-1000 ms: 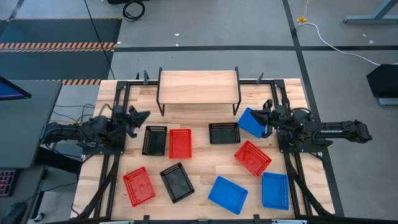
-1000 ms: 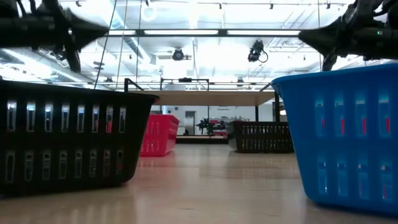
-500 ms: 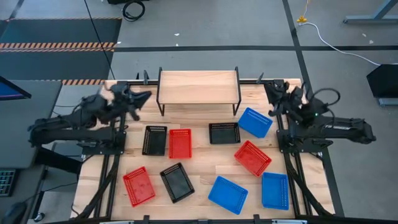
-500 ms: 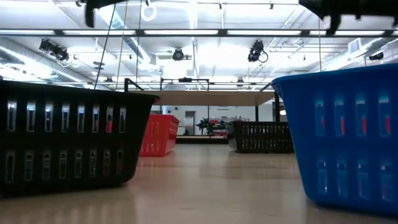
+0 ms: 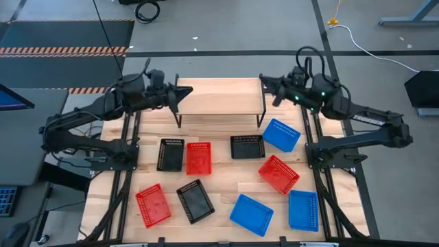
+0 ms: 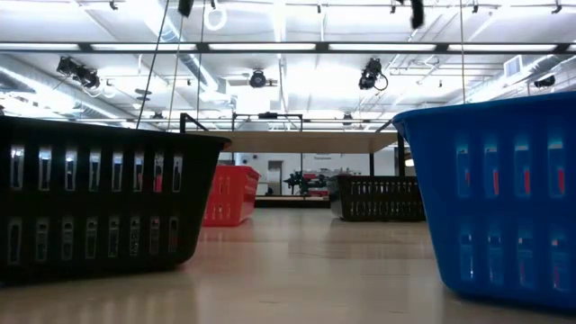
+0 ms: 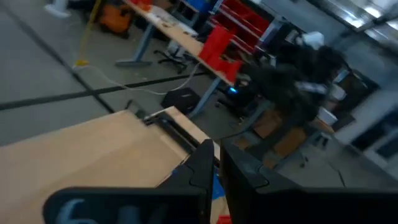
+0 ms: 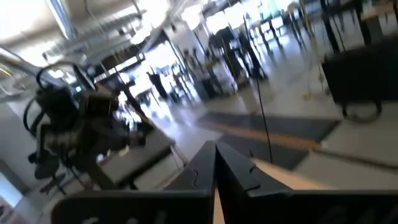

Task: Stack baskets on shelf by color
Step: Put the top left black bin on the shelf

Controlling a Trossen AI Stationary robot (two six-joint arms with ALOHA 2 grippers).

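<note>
1. Dark fingers of the left gripper (image 5: 185,91) point toward the shelf's left end and stand almost together, a thin slit between them in the left wrist view, with nothing held.
2. Dark fingers of the right gripper (image 5: 264,80) are pressed together and hold nothing; they hang at the shelf's right end, pointing inward toward the left gripper.
3. Both arms reach in from their own sides of the worktop (image 5: 226,189), raised above it, so that the two grippers face each other across the shelf (image 5: 219,95).
4. Light wood tops the shelf, which stands on thin black legs at the far edge of the worktop and carries no basket.
5. Just in front of the shelf lie a black basket (image 5: 171,154) and a red basket (image 5: 199,158) side by side and touching, then a second black basket (image 5: 247,146) and a tilted blue basket (image 5: 281,134).
6. Nearer the middle sits another red basket (image 5: 278,173), turned at an angle.
7. Along the near edge lie a red basket (image 5: 152,205), a black basket (image 5: 195,200) and two blue baskets (image 5: 251,214) (image 5: 303,210), all separate and none stacked.
</note>
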